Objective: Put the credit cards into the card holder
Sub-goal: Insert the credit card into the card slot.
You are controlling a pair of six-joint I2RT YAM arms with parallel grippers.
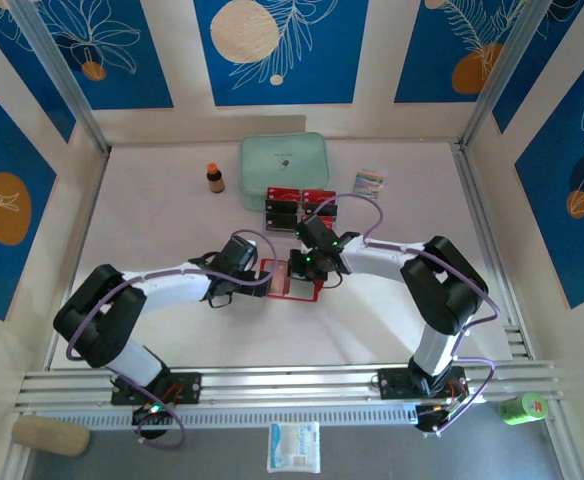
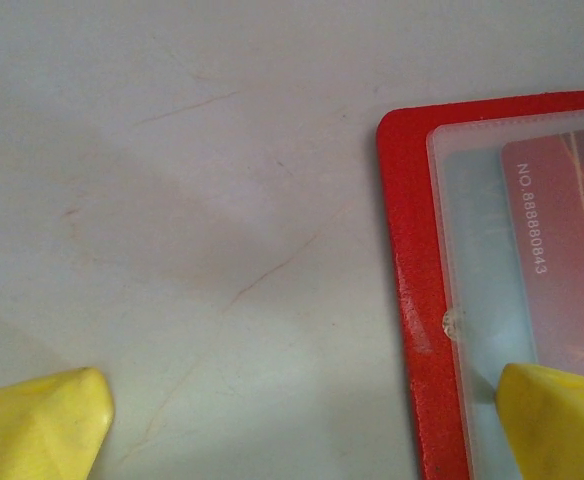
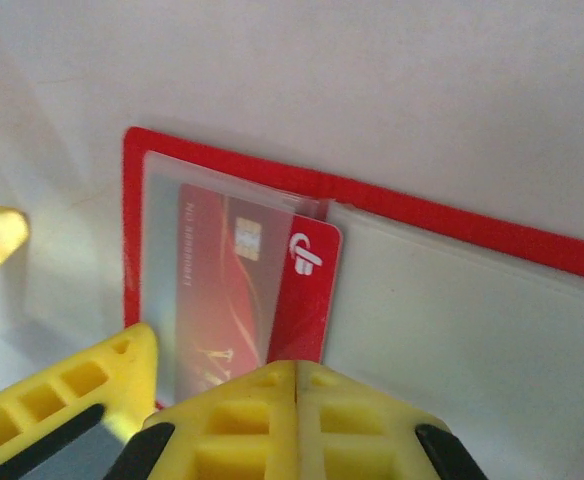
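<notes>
Pushing 1 credit card [image 3: 234, 290] into the card holder [image 3: 132, 210] with my clenched right hand [image 3: 297, 385], left hand [image 2: 297, 425] open bracing it, I'd next nudge it straight home.

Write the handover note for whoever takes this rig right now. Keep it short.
Left gripper: open, one fingertip on the open card holder, the other over the table.
Right gripper: shut, tips at the near edge of a red card; I cannot tell whether it is pinching or pushing.
Done: that card is partway into a clear pocket of the holder, with one end outside.
Left: seat this card fully, then load the remaining cards, which lie beside the mint-green case.
</notes>
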